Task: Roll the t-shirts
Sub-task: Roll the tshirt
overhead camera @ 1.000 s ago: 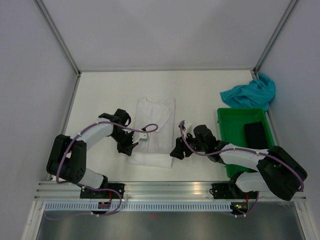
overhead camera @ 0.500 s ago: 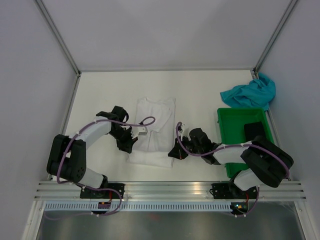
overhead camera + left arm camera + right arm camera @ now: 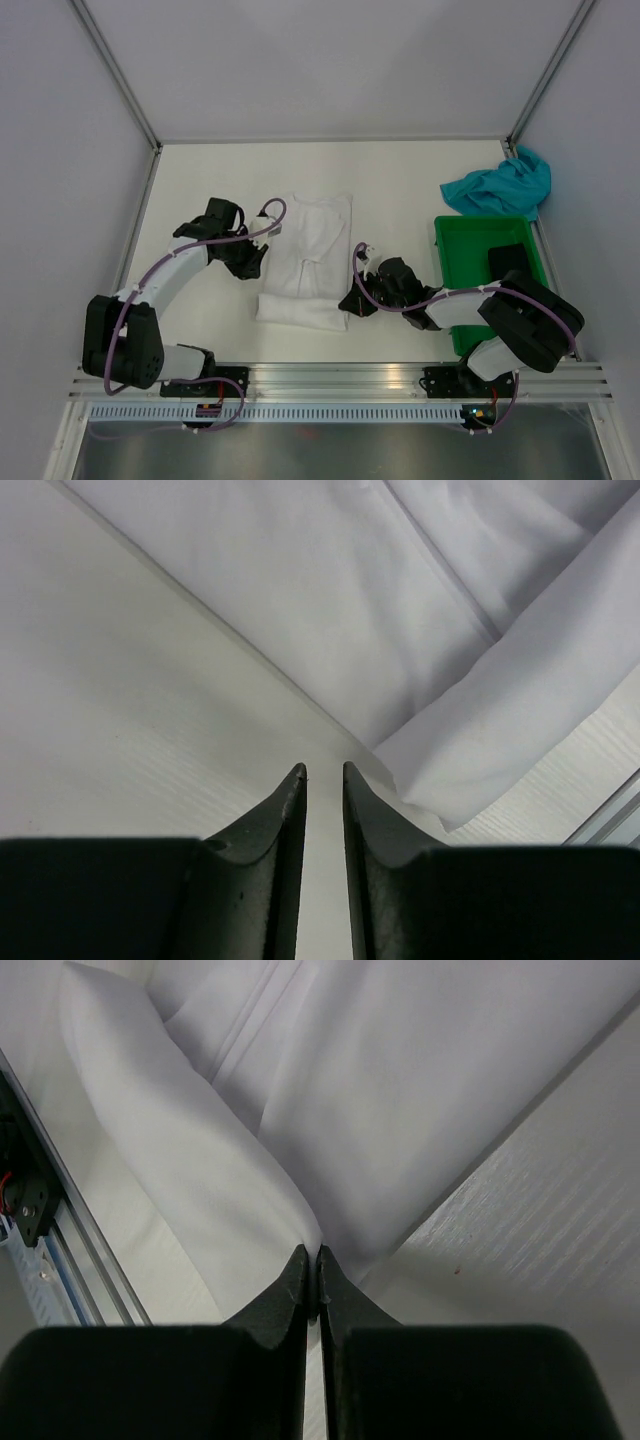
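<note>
The white t-shirt point(image 3: 315, 240) lies flat mid-table, folded into a long strip, and its near end is turned over into a thick band point(image 3: 298, 312). My right gripper point(image 3: 352, 300) sits at the right end of that band. In the right wrist view its jaws point(image 3: 311, 1252) are shut on the cloth's edge point(image 3: 200, 1190). My left gripper point(image 3: 256, 262) is just left of the shirt's left edge. In the left wrist view it point(image 3: 324, 770) stands slightly open over bare table, and the shirt point(image 3: 400, 600) lies ahead of it. The teal-blue t-shirt point(image 3: 498, 185) is bunched up at the far right.
A green crate point(image 3: 478, 232) stands at the right beside the right arm, with a black object point(image 3: 510, 265) inside. The teal shirt lies just behind it. White walls and metal posts close in the table's sides and back. An aluminium rail point(image 3: 330, 380) runs along the near edge.
My left gripper let go of the shirt's near left corner and moved away, up along the left edge. My right gripper closed on the near right edge of the folded band.
</note>
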